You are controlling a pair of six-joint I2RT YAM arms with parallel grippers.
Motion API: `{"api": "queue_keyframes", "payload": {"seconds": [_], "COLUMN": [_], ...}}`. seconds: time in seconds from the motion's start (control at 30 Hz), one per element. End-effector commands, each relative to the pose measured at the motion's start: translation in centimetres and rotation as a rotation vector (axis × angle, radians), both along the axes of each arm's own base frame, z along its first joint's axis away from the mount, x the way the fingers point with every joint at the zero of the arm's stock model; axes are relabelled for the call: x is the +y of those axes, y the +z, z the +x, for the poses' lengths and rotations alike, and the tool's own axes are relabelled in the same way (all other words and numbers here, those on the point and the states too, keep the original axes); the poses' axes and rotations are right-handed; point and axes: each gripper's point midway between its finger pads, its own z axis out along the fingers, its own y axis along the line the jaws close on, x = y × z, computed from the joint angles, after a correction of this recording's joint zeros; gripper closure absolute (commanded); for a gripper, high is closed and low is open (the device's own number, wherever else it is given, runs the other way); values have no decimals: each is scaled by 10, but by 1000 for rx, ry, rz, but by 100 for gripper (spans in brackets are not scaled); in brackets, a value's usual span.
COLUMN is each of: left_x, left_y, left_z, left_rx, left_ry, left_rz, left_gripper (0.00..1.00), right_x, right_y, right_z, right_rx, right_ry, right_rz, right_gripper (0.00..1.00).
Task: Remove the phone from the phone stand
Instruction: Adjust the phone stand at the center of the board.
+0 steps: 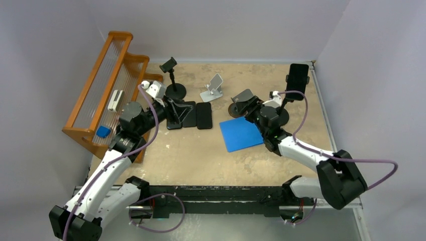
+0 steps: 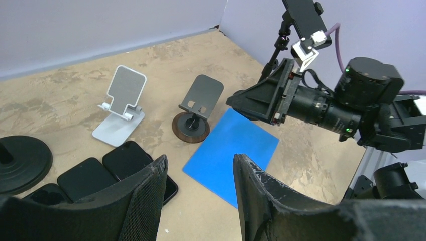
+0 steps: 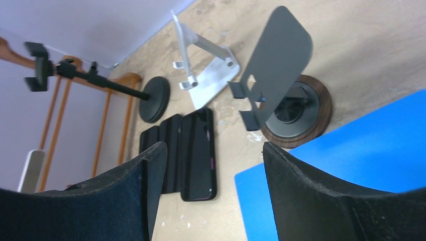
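Observation:
A black phone (image 1: 298, 75) is clamped upright in a tall black phone stand (image 1: 282, 115) at the back right; in the left wrist view the phone (image 2: 304, 15) shows at the top. My right gripper (image 1: 247, 106) hangs left of that stand, over a grey tablet-style stand (image 1: 241, 100), apart from the phone. Its jaws (image 3: 213, 150) are open with nothing between them. My left gripper (image 1: 176, 114) hovers over the flat phones at the left, open and empty (image 2: 201, 165).
Three black phones (image 1: 197, 115) lie flat side by side. A blue mat (image 1: 243, 133) lies mid-table, a white stand (image 1: 213, 89) and an empty clamp stand (image 1: 173, 75) behind. A wooden rack (image 1: 105, 90) lines the left wall.

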Motion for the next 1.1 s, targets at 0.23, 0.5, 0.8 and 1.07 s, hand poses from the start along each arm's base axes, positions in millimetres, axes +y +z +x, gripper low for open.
{"api": "queue_keyframes", "payload": {"seconds": [0.23, 0.5, 0.8, 1.07], "left_x": [-3, -7, -9, -10], "left_y": [17, 16, 15, 14], "left_z": [-4, -7, -7, -6], "left_rx": [-53, -47, -43, -38], "left_ry": [-8, -32, -38, -45], "left_rz": [-13, -18, -16, -14], "left_gripper": [51, 52, 52, 52], "right_x": [-12, 0, -1, -7], "right_y": [0, -10, -15, 13], "right_z": [35, 50, 46, 31], "right_rx": [-55, -47, -43, -105], "right_ry": [-87, -68, -69, -46], "right_rz": [77, 115, 132, 111], "right_gripper": [29, 33, 36, 33]}}
